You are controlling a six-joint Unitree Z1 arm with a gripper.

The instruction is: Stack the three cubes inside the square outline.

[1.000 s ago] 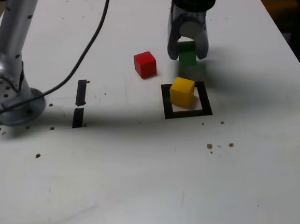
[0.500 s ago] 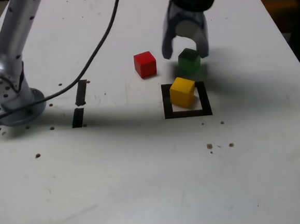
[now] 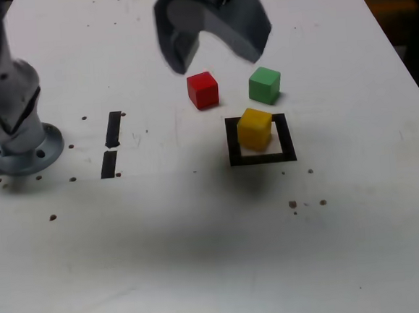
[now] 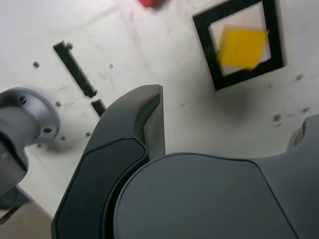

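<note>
The yellow cube [image 3: 255, 129] sits inside the black square outline [image 3: 263, 158]. Just behind the outline, the green cube [image 3: 265, 85] rests on the table by itself. To its left in the exterior view stands the red cube [image 3: 203, 89]. My gripper [image 3: 212, 49] hangs blurred and high above the red and green cubes, jaws spread wide and holding nothing. In the wrist view, the yellow cube [image 4: 242, 46] shows inside the outline [image 4: 208, 50], a sliver of the red cube [image 4: 149, 2] shows at the picture's edge, and the open gripper [image 4: 232, 112] fills the foreground.
Two short black strips [image 3: 114, 129] [image 3: 109, 164] lie on the white table between the cubes and the arm's round base [image 3: 20, 146]. Small dark specks dot the table. In the wrist view the strips [image 4: 75, 69] and the base [image 4: 20, 124] also show.
The gripper opened, leaving the green cube on the table behind the outline. It then rose and swung toward the exterior view's left.
</note>
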